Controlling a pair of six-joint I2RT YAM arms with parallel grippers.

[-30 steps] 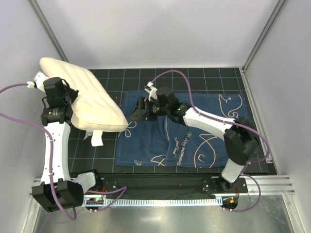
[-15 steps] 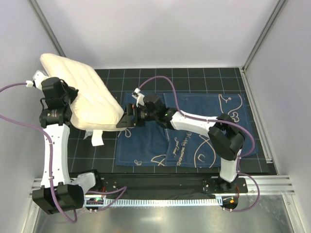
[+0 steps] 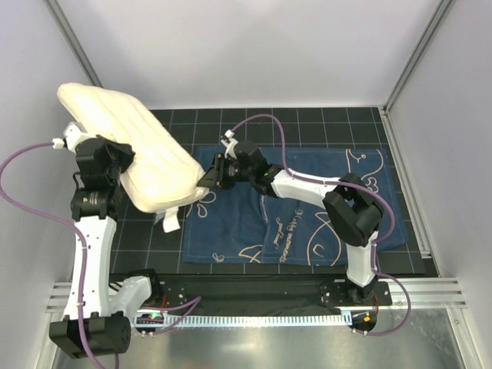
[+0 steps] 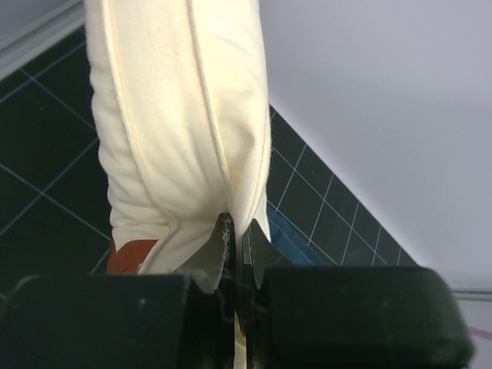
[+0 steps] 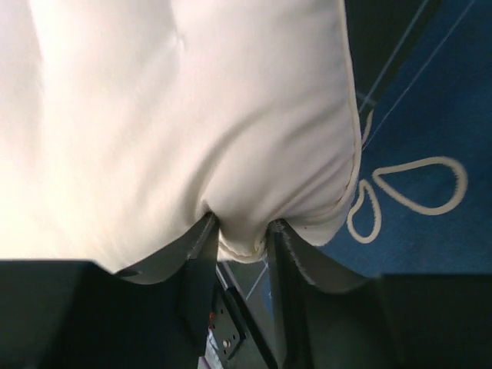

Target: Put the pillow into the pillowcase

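The cream-white pillow hangs tilted over the left of the mat, its small white tag dangling below. My left gripper is shut on the pillow's left edge; in the left wrist view the pillow rises edge-on from the left gripper. My right gripper pinches the pillow's near right corner; in the right wrist view the pillow bulges between the fingers of the right gripper. The navy pillowcase lies flat to the right, and the pillowcase shows under that corner.
A black gridded mat covers the floor between white walls. A metal rail runs along the near edge by the arm bases. Purple cables loop over both arms.
My right gripper has reached left to the pillow's corner and closed on it. The left arm has shifted, tilting the pillow up.
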